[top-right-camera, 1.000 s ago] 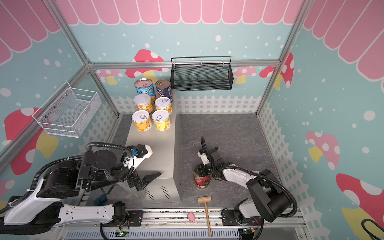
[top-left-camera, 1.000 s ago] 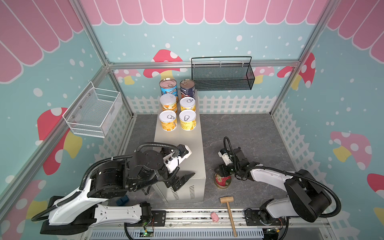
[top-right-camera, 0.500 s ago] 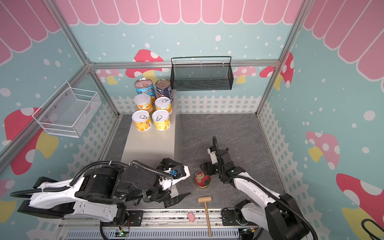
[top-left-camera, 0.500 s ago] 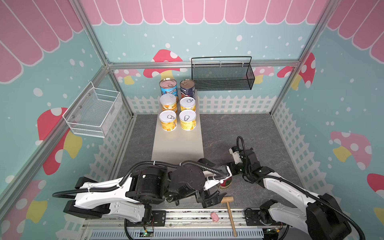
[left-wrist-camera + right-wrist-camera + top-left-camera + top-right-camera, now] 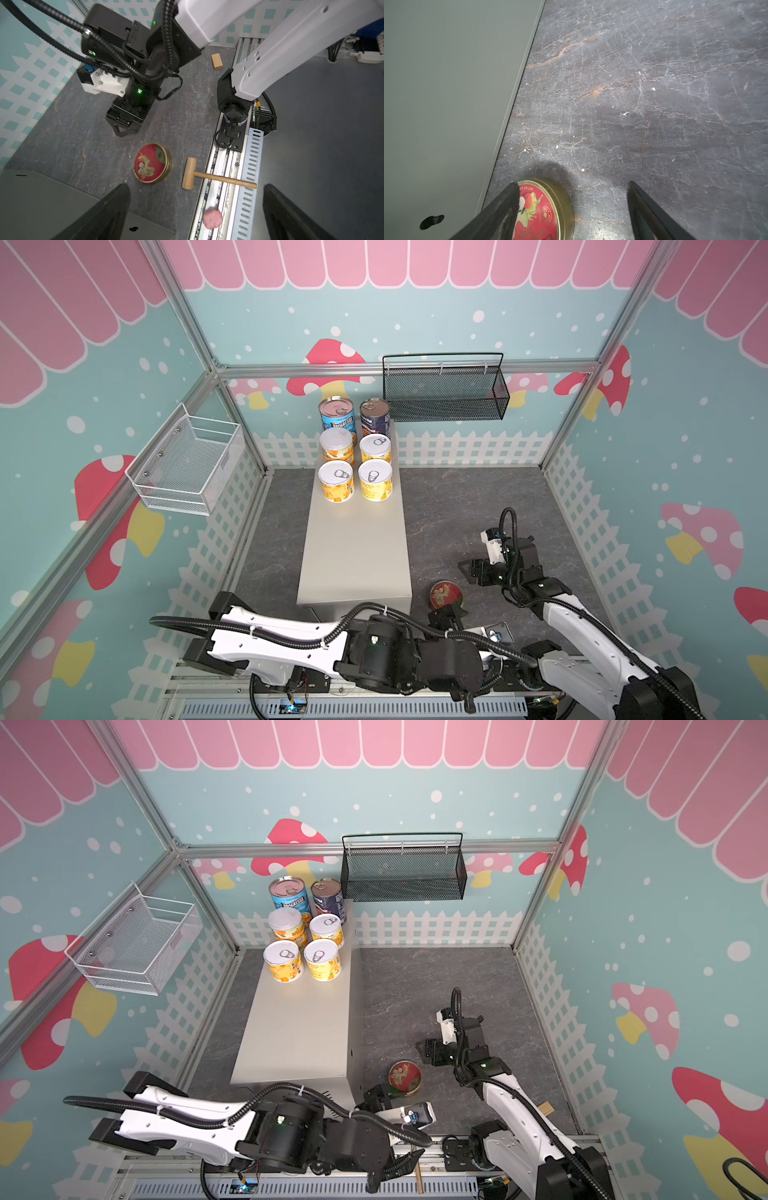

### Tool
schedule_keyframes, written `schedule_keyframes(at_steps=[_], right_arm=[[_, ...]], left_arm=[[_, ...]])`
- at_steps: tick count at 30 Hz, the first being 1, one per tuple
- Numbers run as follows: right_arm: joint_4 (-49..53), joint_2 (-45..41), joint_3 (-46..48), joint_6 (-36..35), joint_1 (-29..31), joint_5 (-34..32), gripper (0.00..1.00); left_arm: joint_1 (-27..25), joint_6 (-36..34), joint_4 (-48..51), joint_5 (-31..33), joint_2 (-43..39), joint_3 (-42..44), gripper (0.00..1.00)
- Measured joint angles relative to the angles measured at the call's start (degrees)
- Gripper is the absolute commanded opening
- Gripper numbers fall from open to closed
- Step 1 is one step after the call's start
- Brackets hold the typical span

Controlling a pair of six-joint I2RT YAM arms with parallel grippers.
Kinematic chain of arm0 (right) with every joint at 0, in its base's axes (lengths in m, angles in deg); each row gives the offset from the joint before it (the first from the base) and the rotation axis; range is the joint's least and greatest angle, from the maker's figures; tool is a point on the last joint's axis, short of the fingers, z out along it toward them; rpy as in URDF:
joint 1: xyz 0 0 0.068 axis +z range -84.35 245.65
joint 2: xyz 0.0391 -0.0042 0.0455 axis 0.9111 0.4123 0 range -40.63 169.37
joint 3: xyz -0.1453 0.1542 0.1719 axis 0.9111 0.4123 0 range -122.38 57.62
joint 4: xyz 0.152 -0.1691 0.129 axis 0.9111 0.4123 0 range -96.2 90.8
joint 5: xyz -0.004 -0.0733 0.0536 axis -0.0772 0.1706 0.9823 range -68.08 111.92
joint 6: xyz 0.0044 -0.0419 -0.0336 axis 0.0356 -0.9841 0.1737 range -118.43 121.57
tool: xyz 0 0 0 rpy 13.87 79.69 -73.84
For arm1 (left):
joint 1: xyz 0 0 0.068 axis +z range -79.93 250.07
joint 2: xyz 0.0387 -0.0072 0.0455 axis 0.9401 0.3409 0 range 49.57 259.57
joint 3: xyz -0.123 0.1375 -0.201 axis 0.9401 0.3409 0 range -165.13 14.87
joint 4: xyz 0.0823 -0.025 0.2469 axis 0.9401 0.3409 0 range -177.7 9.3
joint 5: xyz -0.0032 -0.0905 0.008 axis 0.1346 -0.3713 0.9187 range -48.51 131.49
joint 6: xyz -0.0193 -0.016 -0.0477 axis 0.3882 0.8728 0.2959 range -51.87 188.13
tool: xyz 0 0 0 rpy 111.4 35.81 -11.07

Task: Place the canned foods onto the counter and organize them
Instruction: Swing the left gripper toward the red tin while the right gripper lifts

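Canned foods (image 5: 376, 485): where, and pointing which way?

Stand upright in three pairs at far end of tabletop (image 5: 353, 556), six of them, long axes vertical, tops up; Progresso can (image 5: 337, 418) and navy can (image 5: 374, 418) rearmost.

And seventh?

Red-lidded tin (image 5: 152, 162): lies flat on floor (image 5: 457, 506), lid up, short axis vertical, just beside tabletop's near corner.

Hands?

Right hand (image 5: 573, 184): gapes, holds nothing, hangs near tin. Left hand (image 5: 195, 187): spreads wide, empty too, tin ahead of its fingers (image 5: 113, 209).

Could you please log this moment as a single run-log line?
left gripper: open, empty | right gripper: open, empty | tin: on floor beside counter | counter: six cans
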Motion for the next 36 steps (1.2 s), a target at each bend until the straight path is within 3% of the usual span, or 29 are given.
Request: schedule_keyframes(at_steps=[12,20,25,27,28,36], right_arm=[[-0.1,0.4,0.0,-1.2,-0.8,1.6,0.86],[-0.6,1.3,0.0,-1.3,-0.8,2.8,0.88],[-0.6,1.4,0.0,-1.2,-0.8,2.8,0.88],[-0.6,1.9,-0.2,-1.2,-0.8,2.8,0.99],[-0.6,2.2,-0.3,-0.9,-0.8,2.8,0.99],[-0.7,4.5,-0.7,-1.1,-0.8,2.7,0.98]], left_arm=[[-0.7,13.2,-7.8,1.9,3.6,12.0,1.00],[4.0,19.1,-11.1,-4.4,5.6,15.4,1.00],[8.6,23.6,-11.6,-10.6,5.6,15.5,1.00],[10.5,25.6,-11.6,-13.4,5.8,15.5,1.00],[11.2,26.3,-11.4,-14.3,6.1,15.3,1.00],[12.8,29.4,-6.1,-15.9,16.1,9.0,0.99]])
